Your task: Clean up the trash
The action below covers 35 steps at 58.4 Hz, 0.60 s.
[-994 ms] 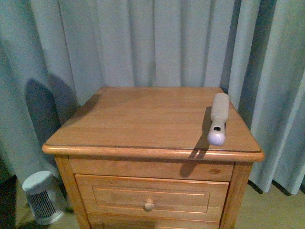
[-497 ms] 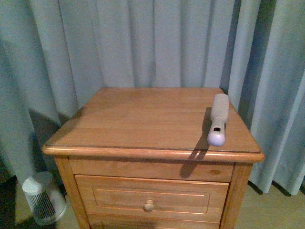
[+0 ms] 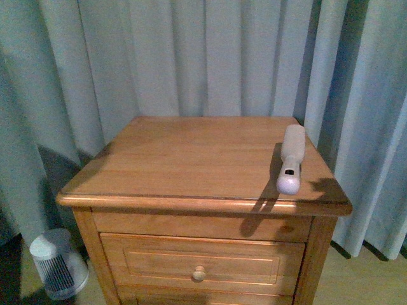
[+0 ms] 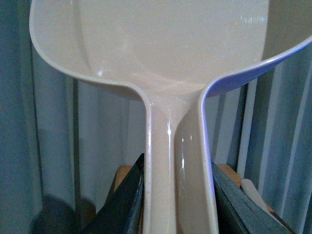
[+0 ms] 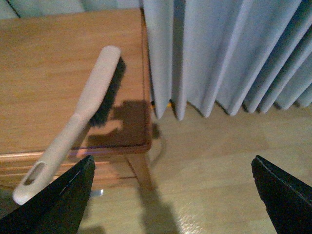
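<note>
The handle of a pale dustpan (image 4: 170, 39) is being clamped between the dark jaws of the left gripper (image 4: 178, 204), which are being pressed against either side of it. The scoop is being carried aloft, away from the wrist, presumably so that it is being kept ready to receive sweepings. The right gripper (image 5: 171, 168) is being held wide open with nothing between its fingers, above the corner of the nightstand (image 5: 48, 58) and the floor (image 5: 219, 161) beside it. It is judged that it is being lined up for the brush (image 5: 80, 119), which is lying near the right edge of the top, its dark bristles showing along one side and the holed end of its handle pointing towards the front, where it is being offered for an easy grasp. The trash is not being shown in any view: nothing but the brush is being seen on the smooth wooden top, so where the tissue wad lies cannot be told. A dark patch by the front right corner is being taken for an arm's shadow. Below the top a drawer (image 3: 203, 257) with a round knob is being shown. A pale blue-grey curtain (image 3: 191, 57) is hanging in folds behind and to both sides, reaching the wooden floor, and a small white grilled appliance (image 3: 57, 264) is standing on the floor to the left.
</note>
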### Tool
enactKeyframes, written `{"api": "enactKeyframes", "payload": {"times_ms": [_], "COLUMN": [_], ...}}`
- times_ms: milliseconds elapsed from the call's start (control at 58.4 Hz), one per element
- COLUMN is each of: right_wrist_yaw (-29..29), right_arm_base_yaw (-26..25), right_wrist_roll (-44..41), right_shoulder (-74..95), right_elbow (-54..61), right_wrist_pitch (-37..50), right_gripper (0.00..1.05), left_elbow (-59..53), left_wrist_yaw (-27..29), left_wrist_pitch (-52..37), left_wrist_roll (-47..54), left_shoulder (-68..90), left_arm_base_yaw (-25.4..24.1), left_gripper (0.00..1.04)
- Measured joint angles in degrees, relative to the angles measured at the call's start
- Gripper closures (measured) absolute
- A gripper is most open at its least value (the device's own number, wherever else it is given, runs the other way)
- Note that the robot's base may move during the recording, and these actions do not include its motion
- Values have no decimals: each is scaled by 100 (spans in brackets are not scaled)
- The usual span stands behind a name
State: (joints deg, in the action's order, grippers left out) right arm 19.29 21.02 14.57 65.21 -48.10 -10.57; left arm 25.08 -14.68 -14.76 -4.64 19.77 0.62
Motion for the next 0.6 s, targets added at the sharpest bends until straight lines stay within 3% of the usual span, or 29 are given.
{"api": "enactKeyframes", "payload": {"times_ms": [291,600], "right_wrist_yaw": [-151,-223], "right_arm_base_yaw": [879,1012], "right_wrist_roll": [2044,2802], "right_shoulder": [2483,3834], "right_elbow": [-1910,-2999], "right_wrist_pitch": [-1141,-1510], "right_gripper": [7,7], "left_elbow": [0,0], "left_wrist_yaw": [2,2], "left_wrist_pitch": [0,0], "left_wrist_roll": [-2,0], "left_shoulder": [0,0], "left_arm_base_yaw": [0,0], "left_gripper": [77,77]}}
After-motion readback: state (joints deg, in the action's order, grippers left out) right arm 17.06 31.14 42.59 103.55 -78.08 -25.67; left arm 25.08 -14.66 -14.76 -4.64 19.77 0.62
